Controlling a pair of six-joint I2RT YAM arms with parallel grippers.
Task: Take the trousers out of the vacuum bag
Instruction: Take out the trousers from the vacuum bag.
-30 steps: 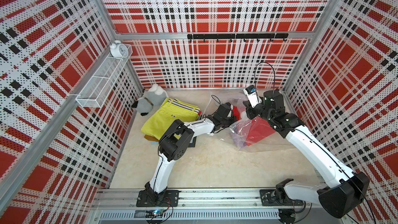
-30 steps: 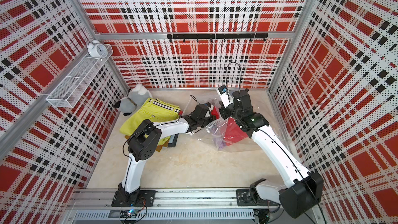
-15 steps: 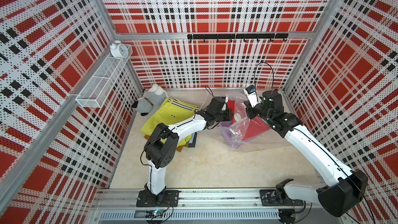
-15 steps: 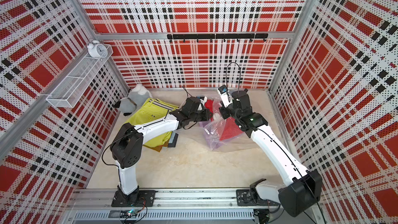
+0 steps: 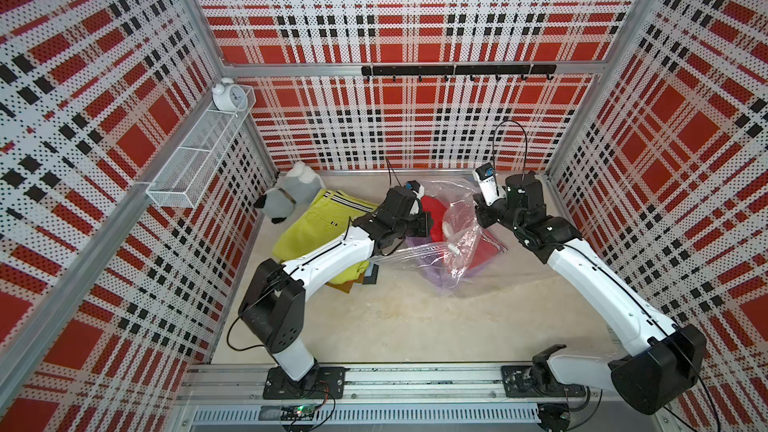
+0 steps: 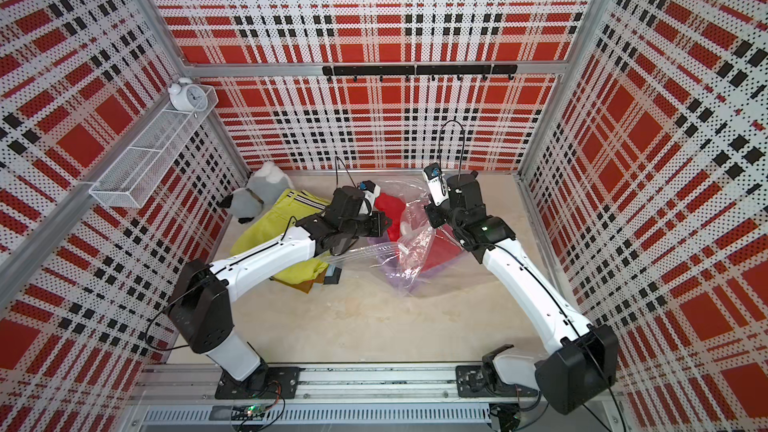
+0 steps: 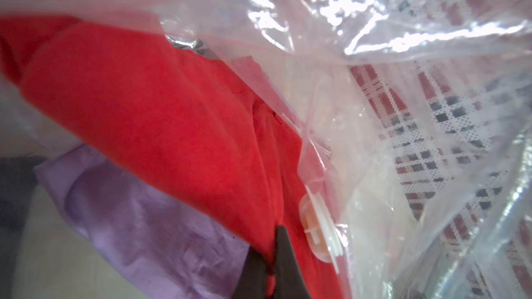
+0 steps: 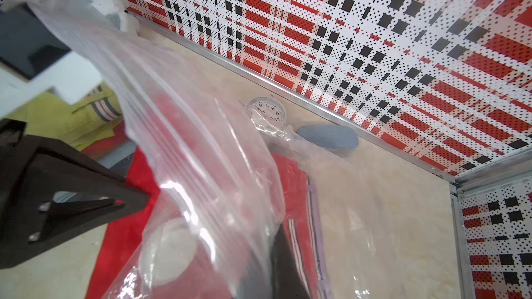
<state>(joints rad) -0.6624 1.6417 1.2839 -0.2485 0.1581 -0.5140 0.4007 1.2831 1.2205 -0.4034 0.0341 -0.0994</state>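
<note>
Right, both arms are reaching in over the far half of the worktop [image 5: 415,326]. The left end effector [image 7: 267,251] is clenched, its 2 dark fingers [image 7: 288,268] pinching a fold of the red trousers [image 7: 144,104] just beside the round white valve cap [image 7: 319,225]. Opposite, the right end effector [image 8: 267,266] is clamped on a fold of the vacuum bag [image 5: 457,243], and the clear plastic rises crinkled toward it.

In both top views the bag lies at about 1 o'clock from the worktop's middle, between the 2 wrists, its loose end trailing toward 9 o'clock under the left forearm. Red cloth shows through the plastic and also bare at the left end effector's side; whether that end is clear of the bag's mouth I cannot tell. The lilac trousers [image 5: 432,274] sit beneath the red pair, at the bag's 6 o'clock edge, under plastic.

Over at 10 o'clock there is a pile outside the bag: the yellow-green trousers [image 5: 316,226] on top, striped waistband toward 12 o'clock, with a mustard-brown edge [image 5: 345,284] and a dark edge [image 5: 370,278] poking out below. A grey-white plush toy [image 5: 286,197] lies in the 11 o'clock corner, touching the pile. Up on the side wall, a white alarm clock [image 5: 227,95] stands in a wire shelf [image 5: 195,160].
</note>
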